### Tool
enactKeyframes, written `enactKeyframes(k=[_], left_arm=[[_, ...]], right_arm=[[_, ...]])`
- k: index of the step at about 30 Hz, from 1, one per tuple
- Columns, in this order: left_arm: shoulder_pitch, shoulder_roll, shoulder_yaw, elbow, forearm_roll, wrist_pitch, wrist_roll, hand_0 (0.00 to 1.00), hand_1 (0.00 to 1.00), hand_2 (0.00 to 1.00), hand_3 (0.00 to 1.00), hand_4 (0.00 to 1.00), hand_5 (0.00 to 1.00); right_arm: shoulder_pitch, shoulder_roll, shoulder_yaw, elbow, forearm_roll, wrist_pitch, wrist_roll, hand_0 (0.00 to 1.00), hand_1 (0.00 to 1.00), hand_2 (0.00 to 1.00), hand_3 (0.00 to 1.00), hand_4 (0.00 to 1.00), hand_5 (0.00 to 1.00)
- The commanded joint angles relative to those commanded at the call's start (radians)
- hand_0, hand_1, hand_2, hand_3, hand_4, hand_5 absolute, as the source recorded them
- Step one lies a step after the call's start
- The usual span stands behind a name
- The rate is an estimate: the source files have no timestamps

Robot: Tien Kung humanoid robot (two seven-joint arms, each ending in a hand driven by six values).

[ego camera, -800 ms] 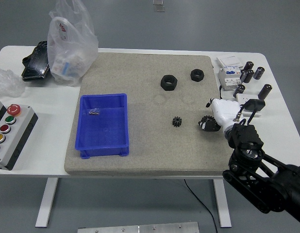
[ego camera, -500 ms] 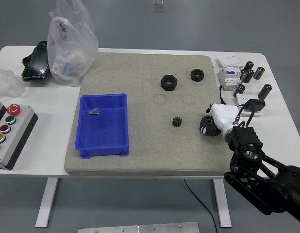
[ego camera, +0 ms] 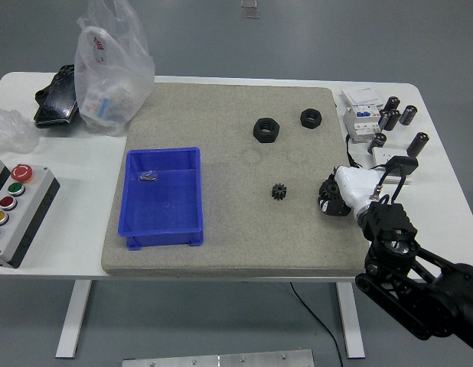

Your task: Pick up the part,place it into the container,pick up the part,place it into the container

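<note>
Reaching in from the lower right, right arm only; its white-shelled right hand (ego camera: 345,193) sits at the right edge of the grey mat (ego camera: 221,245), dark fingers curled toward the mat, closing around a larger black gear. Left arm not visible. Small black gear (ego camera: 279,192) lies flat on the mat just left of the hand, apart from it, not touching. Two black hex nuts farther back on the mat: larger nut (ego camera: 266,129) and smaller nut (ego camera: 311,118), near each other, well apart from the hand. Blue container (ego camera: 164,229) sits on the left part of the mat, upright, with one small silvery part (ego camera: 149,177) inside near its back wall. White bench (ego camera: 53,252) carries the mat. Off the mat to the right: white electrical module (ego camera: 362,115) and several dark cylinders (ego camera: 397,115) beside it, one more cylinder (ego camera: 418,142) a bit nearer. Left side of bench: grey button box (ego camera: 14,208) with red, green and yellow buttons, at the near-left edge. Back left: clear plastic bag (ego camera: 110,69) with stuff inside, a black object to the left of it, crumpled clear plastic (ego camera: 11,126) at the left edge.
</note>
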Motion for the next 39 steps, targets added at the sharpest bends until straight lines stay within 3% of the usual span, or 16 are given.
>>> enactKeyframes(k=[2, 13, 18, 24, 33, 39], left_arm=[[0.000, 0.001, 0.000, 0.000, 0.001, 0.000, 0.000, 0.830, 0.734, 0.765, 0.867, 0.848, 0.503], [0.000, 0.006, 0.001, 0.000, 0.006, 0.000, 0.004, 0.830, 0.734, 0.765, 0.867, 0.848, 0.500], [-0.003, 0.006, 0.003, 0.000, 0.006, -0.001, 0.004, 0.830, 0.734, 0.765, 0.867, 0.846, 0.496], [-0.004, 0.004, 0.004, 0.000, 0.004, 0.000, 0.007, 0.829, 0.734, 0.766, 0.867, 0.845, 0.494], [-0.006, 0.003, 0.008, 0.000, -0.001, 0.001, 0.008, 0.830, 0.734, 0.764, 0.867, 0.844, 0.492], [-0.009, 0.001, 0.007, 0.000, -0.002, 0.001, 0.007, 0.830, 0.734, 0.764, 0.866, 0.844, 0.492]], right_arm=[[0.003, -0.001, -0.003, 0.002, 0.000, -0.018, 0.000, 0.360, 0.373, 0.261, 0.384, 0.166, 0.066], [0.086, 0.015, -0.062, 0.042, 0.012, -0.139, 0.001, 0.343, 0.365, 0.251, 0.372, 0.150, 0.063], [0.173, 0.047, -0.140, 0.048, 0.086, -0.203, 0.065, 0.331, 0.356, 0.240, 0.358, 0.143, 0.081], [0.275, 0.093, -0.246, 0.048, 0.199, -0.246, 0.165, 0.323, 0.349, 0.229, 0.347, 0.137, 0.081], [0.390, 0.154, -0.382, 0.049, 0.313, -0.281, 0.274, 0.318, 0.349, 0.222, 0.337, 0.133, 0.075], [0.424, 0.183, -0.439, 0.024, 0.399, -0.247, 0.340, 0.327, 0.354, 0.222, 0.338, 0.134, 0.070]])
